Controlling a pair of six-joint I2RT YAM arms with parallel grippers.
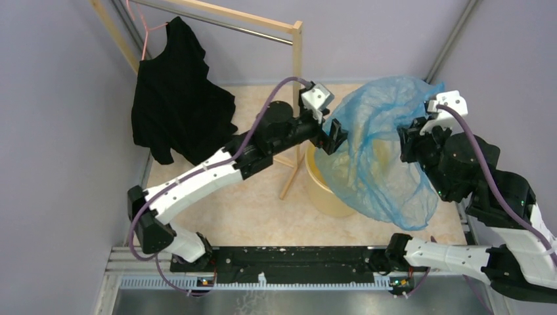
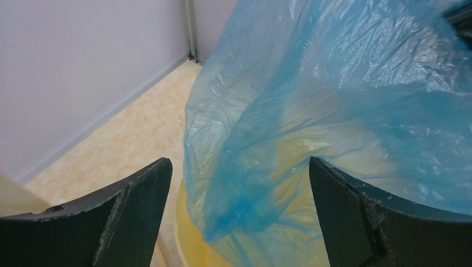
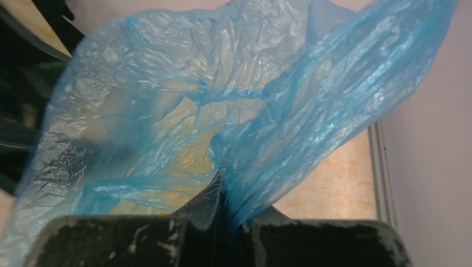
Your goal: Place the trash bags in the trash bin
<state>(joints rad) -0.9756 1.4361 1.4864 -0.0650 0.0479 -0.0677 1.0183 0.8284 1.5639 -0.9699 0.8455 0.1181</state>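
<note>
The right gripper (image 3: pixel 227 214) is shut tight on the bag (image 3: pixel 183 111). Its 2 fingers (image 3: pixel 323 242) press together, and a bunched bit of blue plastic is pinched between them. From that pinch the bag fans up and out. It is thin and crinkly, and yellow shows through it.

The left gripper (image 2: pixel 238 167) is wide apart. Its 2 dark fingers (image 2: pixel 131 208) stand at each side of its view. A hanging edge of the bag (image 2: pixel 334 83) drops into the gap between them. The finger on the right of that view touches the plastic. The other finger has a small gap beside it.

From above, the left gripper (image 1: pixel 333 139) is at the left side of the bag (image 1: pixel 374 151). The right gripper (image 1: pixel 407 141) is at the bag's right side. The bag is held up and spread out between the 2 arms.

The bag hangs over the bin (image 1: pixel 322 187), and its low part droops past the bin's near right side. I cannot tell if any of the bag is inside the bin. The bin is a round, pale yellow bucket, mostly hidden under the plastic. Its side (image 2: pixel 186 239) also shows below the bag in the left wrist view.

The bin stands on the tan table (image 1: pixel 230 210), just right of a leg of the wooden rack (image 1: pixel 297 79). A black top (image 1: pixel 174 105) hangs on a pink hanger (image 1: pixel 148 26) at the rack's left end, well apart from the bin.
</note>
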